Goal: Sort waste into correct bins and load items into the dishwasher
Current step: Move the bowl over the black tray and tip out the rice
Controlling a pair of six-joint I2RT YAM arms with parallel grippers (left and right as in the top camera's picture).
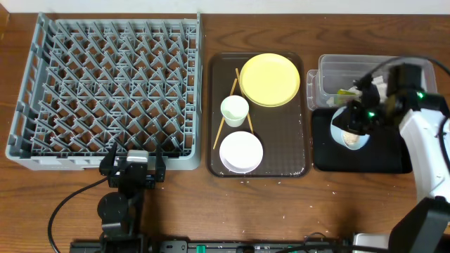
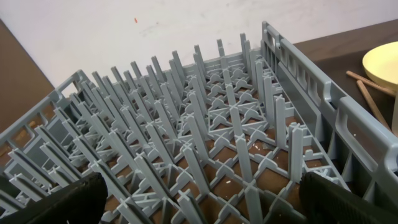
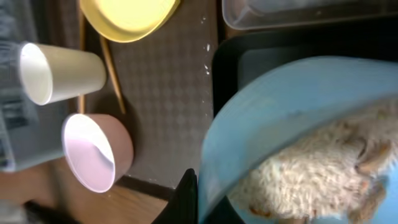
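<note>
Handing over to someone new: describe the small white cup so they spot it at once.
Find the dark brown serving tray mid-table, right of the grey dish rack. The small white cup stands on it between the yellow plate and the white bowl, beside the chopsticks. It is far narrower than that bowl.

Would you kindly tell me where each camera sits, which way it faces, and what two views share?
Overhead: fixed above the table, looking down at the dish rack, serving tray and black tray; left arm and right arm show.
Left wrist: at the rack's near edge, facing across its pegs; its open jaws show in the bottom corners.
Right wrist: looks down past its jaws onto the light blue bowl they grip.
Shared: overhead and right wrist both see the yellow plate and white cup.
</note>
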